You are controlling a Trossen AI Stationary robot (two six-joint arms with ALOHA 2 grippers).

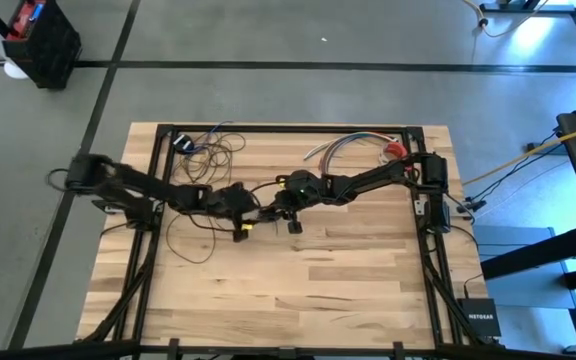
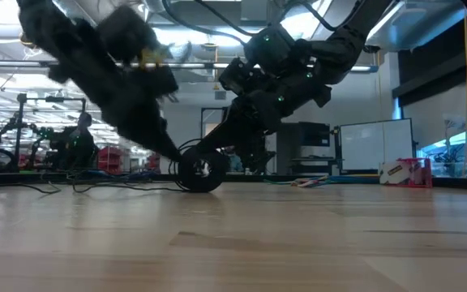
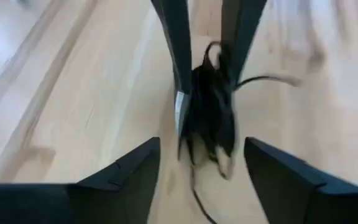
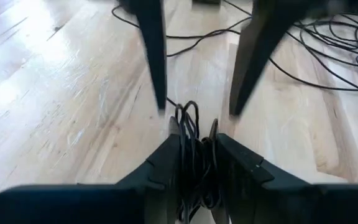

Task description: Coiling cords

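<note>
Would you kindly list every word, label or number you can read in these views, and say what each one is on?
"NETGEAR": on the small black box on the floor beside the table's corner, high view.
Red-and-white package in the room behind, low view: print too blurred to read.
Wrist views: no text.

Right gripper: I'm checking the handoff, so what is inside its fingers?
The right gripper is closed on a bundle of dark cord loops. The left gripper stands open around the same loops. How far the bundle runs down between the fingers is hidden.
</note>
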